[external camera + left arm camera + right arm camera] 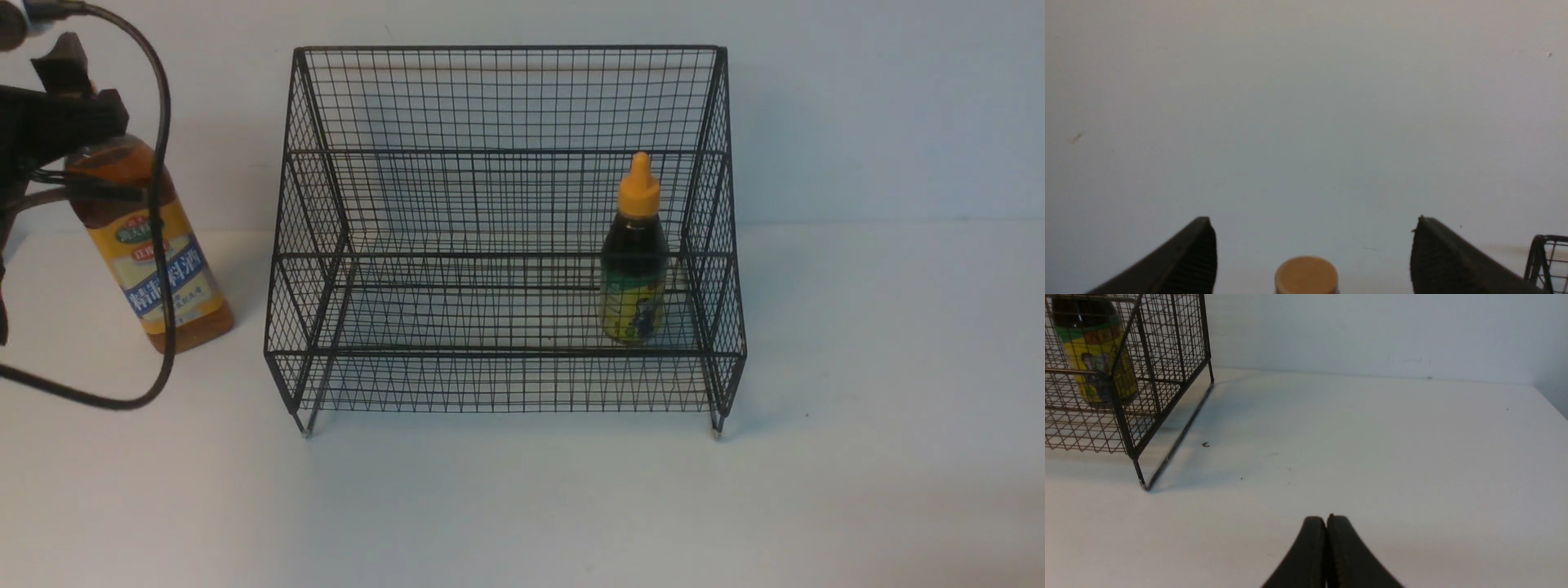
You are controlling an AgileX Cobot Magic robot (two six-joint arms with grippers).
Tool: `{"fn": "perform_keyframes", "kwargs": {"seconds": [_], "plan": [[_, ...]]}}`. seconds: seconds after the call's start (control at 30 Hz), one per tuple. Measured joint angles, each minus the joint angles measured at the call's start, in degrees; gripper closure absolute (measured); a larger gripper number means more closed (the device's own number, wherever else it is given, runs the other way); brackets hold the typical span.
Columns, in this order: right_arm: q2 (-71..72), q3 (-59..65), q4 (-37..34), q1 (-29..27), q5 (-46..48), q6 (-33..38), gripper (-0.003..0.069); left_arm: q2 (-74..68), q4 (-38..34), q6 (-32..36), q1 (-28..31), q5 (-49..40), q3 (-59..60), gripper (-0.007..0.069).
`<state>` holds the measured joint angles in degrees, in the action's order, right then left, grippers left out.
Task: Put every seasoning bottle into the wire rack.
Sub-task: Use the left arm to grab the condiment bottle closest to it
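1. Left of the rack [490, 106], out on the table [857, 367], the tall amber bottle [159, 261] is seen leaning, not yet put in.
2. Left claw [1313, 220] is spread wide, still short of its gold cap [1306, 275], nothing touched.
3. Small dark bottle [634, 269] is parked upright on the rack's lower level, right end.
4. Right claw [1326, 518] is pressed fully closed, nothing held, over the table right of the rack.

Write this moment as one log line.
left gripper: open, nearing tall bottle cap | tall bottle: tilted, outside wire rack | small dark bottle: upright in wire rack, right side | right gripper: shut, empty
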<state>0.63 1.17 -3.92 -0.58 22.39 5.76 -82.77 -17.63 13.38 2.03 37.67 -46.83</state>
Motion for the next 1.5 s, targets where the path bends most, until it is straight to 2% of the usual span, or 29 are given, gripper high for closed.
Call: {"fn": "perform_keyframes", "kwargs": {"seconds": [0.33,0.7,0.87,1.0,1.17,1.33,1.5], "plan": [[0.0,0.0,0.0,0.0,0.0,0.2,0.0673,-8.4,-10.6,7.1,0.0,-1.9,-8.0,0.0039],[0.0,0.0,0.0,0.0,0.0,0.2,0.0673,-17.2,-11.8,8.1,0.1,-2.0,-13.7,0.0039],[0.0,0.0,0.0,0.0,0.0,0.2,0.0673,-19.5,-11.8,8.1,1.9,-2.0,-13.9,0.0041],[0.0,0.0,0.0,0.0,0.0,0.2,0.0673,-19.5,-11.5,8.1,2.9,-2.0,-14.0,0.011],[0.0,0.0,0.0,0.0,0.0,0.2,0.0673,-19.5,-7.2,7.6,3.0,-3.7,-14.3,0.0325],[0.0,0.0,0.0,0.0,0.0,0.2,0.0673,-19.3,-0.6,6.3,3.0,-5.4,-14.4,0.0321],[0.0,0.0,0.0,0.0,0.0,0.2,0.0673,-16.6,0.8,6.4,3.0,-10.9,-14.3,0.0321]]}}
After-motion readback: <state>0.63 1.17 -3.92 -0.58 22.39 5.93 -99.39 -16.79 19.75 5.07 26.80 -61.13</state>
